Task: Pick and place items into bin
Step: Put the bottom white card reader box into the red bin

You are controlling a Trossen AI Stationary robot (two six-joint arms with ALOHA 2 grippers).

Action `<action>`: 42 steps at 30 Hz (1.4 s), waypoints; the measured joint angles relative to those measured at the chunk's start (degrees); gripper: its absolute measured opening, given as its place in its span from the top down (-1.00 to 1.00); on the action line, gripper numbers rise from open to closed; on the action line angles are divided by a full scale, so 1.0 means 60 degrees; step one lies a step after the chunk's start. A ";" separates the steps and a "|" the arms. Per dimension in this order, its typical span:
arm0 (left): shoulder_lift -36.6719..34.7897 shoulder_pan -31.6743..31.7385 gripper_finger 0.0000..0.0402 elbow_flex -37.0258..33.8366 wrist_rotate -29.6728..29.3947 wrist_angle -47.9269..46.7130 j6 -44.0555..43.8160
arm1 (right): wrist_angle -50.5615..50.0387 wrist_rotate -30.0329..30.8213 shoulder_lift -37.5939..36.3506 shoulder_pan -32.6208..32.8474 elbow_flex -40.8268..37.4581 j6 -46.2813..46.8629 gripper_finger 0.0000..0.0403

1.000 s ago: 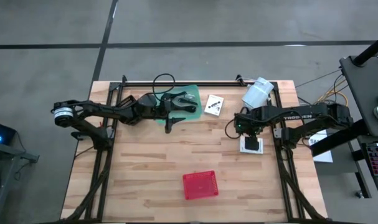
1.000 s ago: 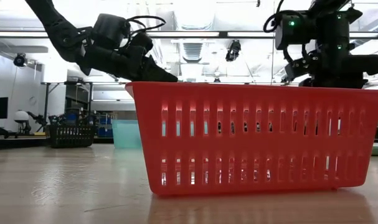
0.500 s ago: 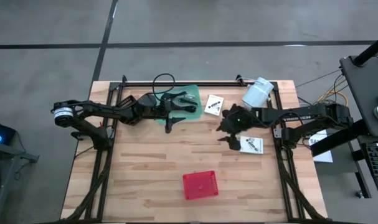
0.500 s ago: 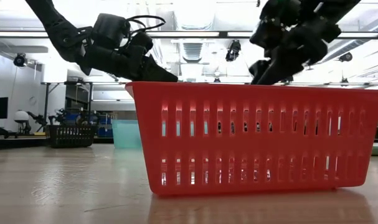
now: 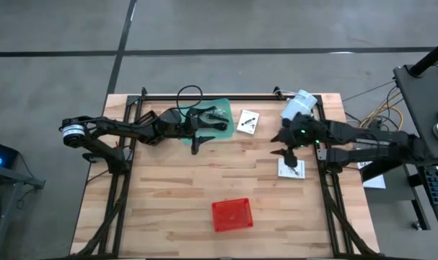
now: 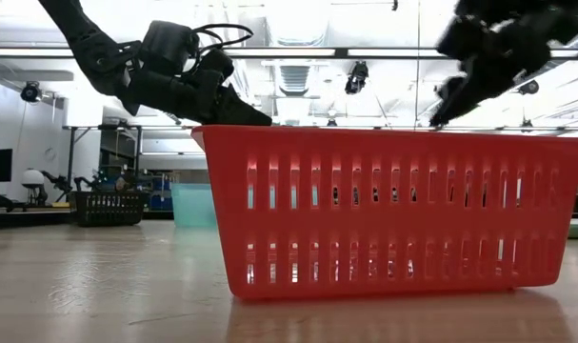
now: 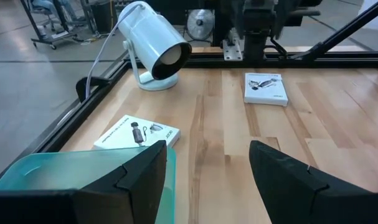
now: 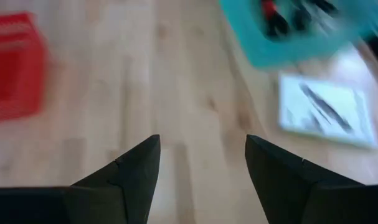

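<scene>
high view: red bin [image 5: 231, 214] near the counter's [image 5: 168, 195] front edge
left claw [image 5: 195, 148]: open, empty, beside green tray [image 5: 220, 108]
right claw [image 5: 289, 149]: open, empty, above a white card [image 5: 291, 168]
other card [image 5: 247, 121]: beside the tray

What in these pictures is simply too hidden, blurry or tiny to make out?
- Inside of the red bin: low view shows only its slatted wall; in the high view it is too small to tell the contents.
- Print on the white card near the right tool: too small in the high view.
- Items on the teal tray: blurred in the right wrist view.
- Table behind the bin: blocked in the low view.
</scene>
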 joint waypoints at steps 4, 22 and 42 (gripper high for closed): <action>0.0000 0.0000 -0.06 0.0000 -0.0001 0.0009 0.0000 | -0.0074 0.0786 -0.1166 0.0259 -0.0902 0.0704 -0.10; 0.0000 0.0000 -0.06 -0.0007 -0.0005 0.0109 0.0000 | -0.1656 0.0870 0.0655 0.0617 0.0469 0.0476 -0.10; 0.0000 0.0000 -0.06 -0.0022 -0.0004 0.0095 0.0036 | -0.5040 0.2615 0.3522 0.0389 0.1711 0.7802 -0.02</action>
